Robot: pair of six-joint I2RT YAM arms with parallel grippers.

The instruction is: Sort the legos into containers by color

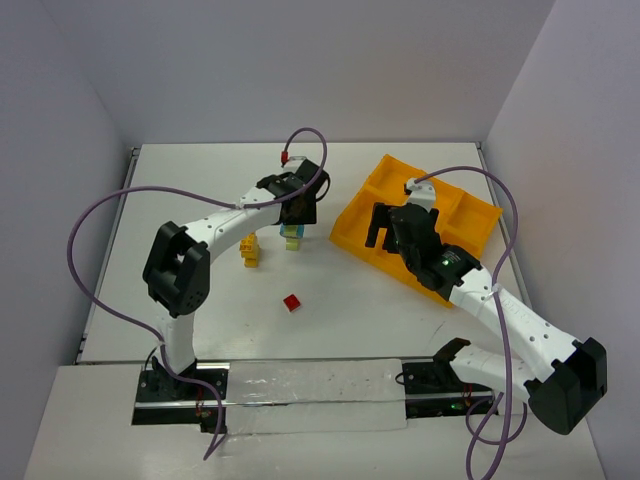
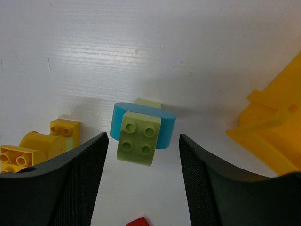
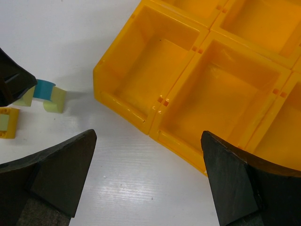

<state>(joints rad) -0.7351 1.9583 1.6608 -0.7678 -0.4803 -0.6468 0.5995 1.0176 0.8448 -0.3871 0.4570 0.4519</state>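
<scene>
A light green brick is stacked on a teal-blue piece; the stack stands on the table. My left gripper is open right above it, one finger on each side and not touching it; it shows in the top view. Yellow bricks lie just left of the stack. A single red brick lies nearer the arms. My right gripper is open and empty at the near left edge of the orange-yellow divided tray. The compartments in the right wrist view are empty.
The tray sits at the right of the table, turned at an angle. A purple cable with a red connector loops above the left arm. White walls close the table on three sides.
</scene>
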